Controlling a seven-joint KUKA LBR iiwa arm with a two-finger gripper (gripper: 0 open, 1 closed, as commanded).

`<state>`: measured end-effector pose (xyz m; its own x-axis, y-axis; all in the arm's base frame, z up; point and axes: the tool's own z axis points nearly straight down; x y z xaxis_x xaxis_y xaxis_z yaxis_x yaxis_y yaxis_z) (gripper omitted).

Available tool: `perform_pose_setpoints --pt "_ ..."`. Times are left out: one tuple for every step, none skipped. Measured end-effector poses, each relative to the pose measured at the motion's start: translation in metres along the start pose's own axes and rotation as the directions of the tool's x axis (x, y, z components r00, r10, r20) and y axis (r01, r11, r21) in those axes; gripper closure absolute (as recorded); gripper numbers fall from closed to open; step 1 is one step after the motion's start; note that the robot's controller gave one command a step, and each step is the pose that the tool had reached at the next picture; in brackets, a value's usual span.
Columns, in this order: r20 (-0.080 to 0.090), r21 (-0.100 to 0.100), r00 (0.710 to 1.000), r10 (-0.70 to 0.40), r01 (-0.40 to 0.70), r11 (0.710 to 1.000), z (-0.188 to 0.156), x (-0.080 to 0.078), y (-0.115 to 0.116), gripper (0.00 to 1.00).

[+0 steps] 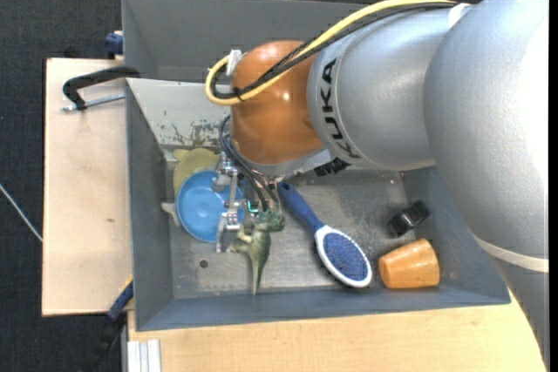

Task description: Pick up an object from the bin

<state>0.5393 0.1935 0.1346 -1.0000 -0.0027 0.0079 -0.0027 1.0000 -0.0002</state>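
Observation:
My gripper (247,225) is low in the left half of the bin, under the arm's orange cover. It stands open, with one silvery finger (228,218) at the rim of a blue bowl (197,205) and the other beside a blue brush handle. A green toy figure (257,250) lies on the floor right at the fingertips, its upper end reaching in between them; I cannot tell whether it is touched. The brush (342,255), with a white oval head and blue bristles, lies slanted just to the right.
An orange cup (410,264) lies on its side near the front right wall. A small black thing (407,218) sits behind it. A pale yellow thing (193,159) lies behind the blue bowl. The arm covers the bin's back right.

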Motion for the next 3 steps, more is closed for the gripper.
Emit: perform_pose_setpoints --pt "0.016 0.004 0.890 -0.457 0.457 0.890 0.061 0.005 -0.034 0.00" --pt "0.030 0.004 0.889 -0.456 0.456 0.890 0.057 0.001 -0.031 1.00" --pt "0.022 0.005 0.886 -0.463 0.463 0.886 -0.085 0.003 -0.027 1.00"
